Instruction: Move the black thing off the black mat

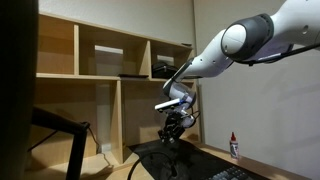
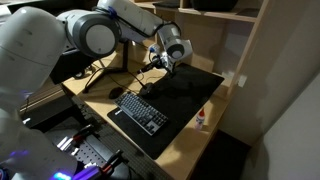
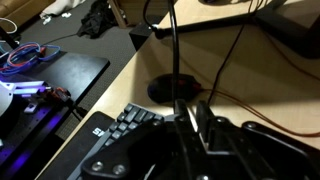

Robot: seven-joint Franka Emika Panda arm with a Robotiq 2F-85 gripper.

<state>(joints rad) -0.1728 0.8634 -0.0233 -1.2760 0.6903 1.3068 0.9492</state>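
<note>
Nearest my wrist camera is the claw [image 3: 195, 128] itself, its jaws drawn narrow and, as far as I can see, pinched on the thin neck of the black thing [image 3: 172, 92].

Going down in size from there, the white arm [image 2: 100, 35] reaches in over the wooden tabletop [image 3: 255, 100]. The black mat [image 2: 195, 100] covers a good part of that tabletop. The black keyboard [image 2: 140, 112] lies at the mat's edge, though I cannot tell whether it overlaps it. The black thing is the smallest piece.

In the wrist view its round base shows against bare wood just beyond a corner of the keyboard, and the neck runs out of the top of the picture. I cannot tell whether the base touches the wood or hangs just above it.

I judge this to be the carry step, with the grip made and the base at or past the mat's border. The next move calls for parting the jaws. After that I would rise straight up. The flexible neck may let the base swing or tip.
</note>
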